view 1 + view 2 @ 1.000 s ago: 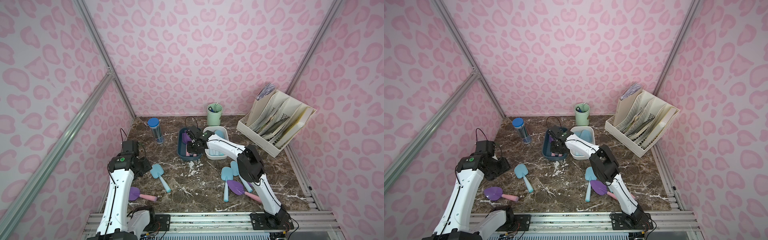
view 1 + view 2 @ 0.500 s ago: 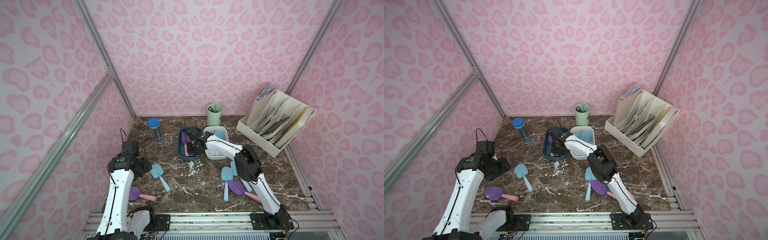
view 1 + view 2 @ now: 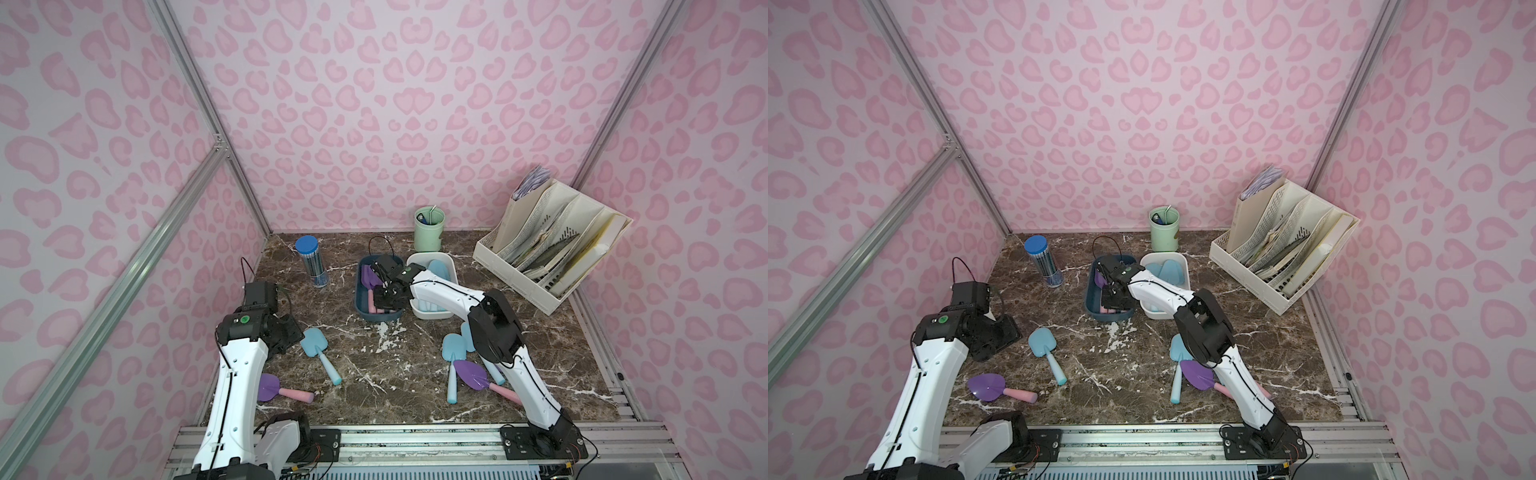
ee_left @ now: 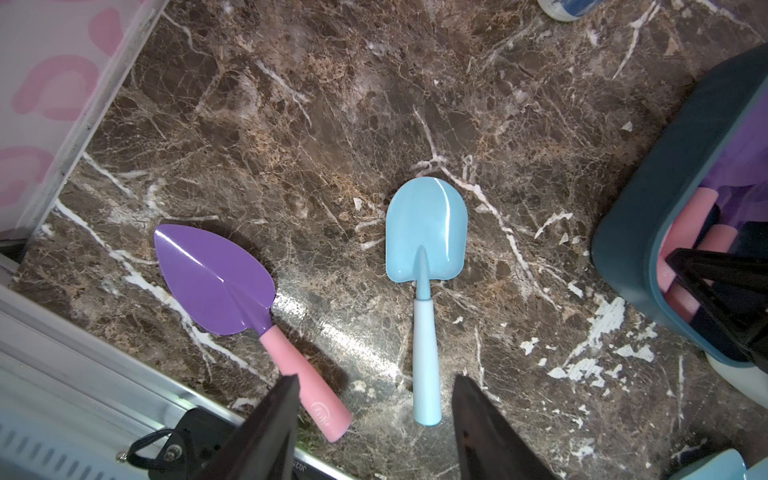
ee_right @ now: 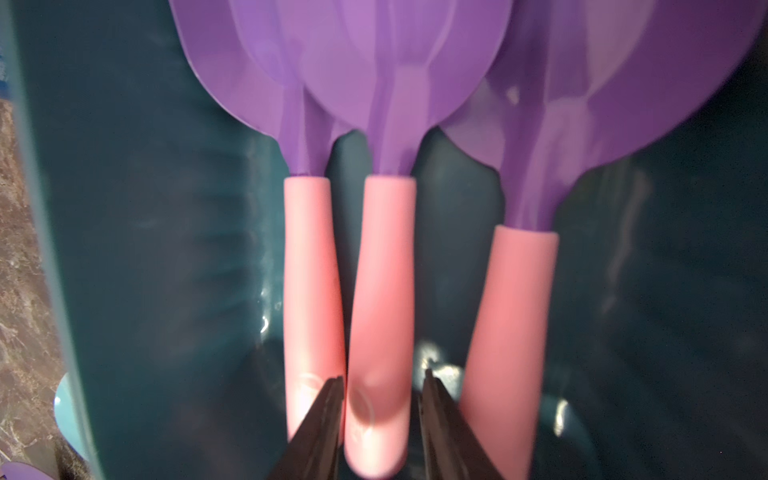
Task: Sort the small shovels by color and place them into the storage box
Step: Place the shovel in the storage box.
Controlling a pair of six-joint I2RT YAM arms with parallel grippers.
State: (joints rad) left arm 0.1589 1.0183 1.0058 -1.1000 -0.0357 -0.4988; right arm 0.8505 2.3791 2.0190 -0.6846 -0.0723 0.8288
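Note:
My right gripper reaches down into the dark blue storage box. Its jaws are open and straddle the pink handle of the middle purple shovel, one finger touching it and the other a little apart. Three purple shovels lie side by side in that box. Light blue shovels lie in the white box beside it. My left gripper hangs open and empty over the table. Below it lie a light blue shovel and a purple shovel. More shovels lie near the right arm.
A clear tube of pencils with a blue cap stands at the back left. A green cup stands by the back wall. A cream file rack fills the back right corner. Metal rails run along the table's front edge.
The right gripper's jaws have parted around the pink handle in the dark blue box. The left arm has not moved.

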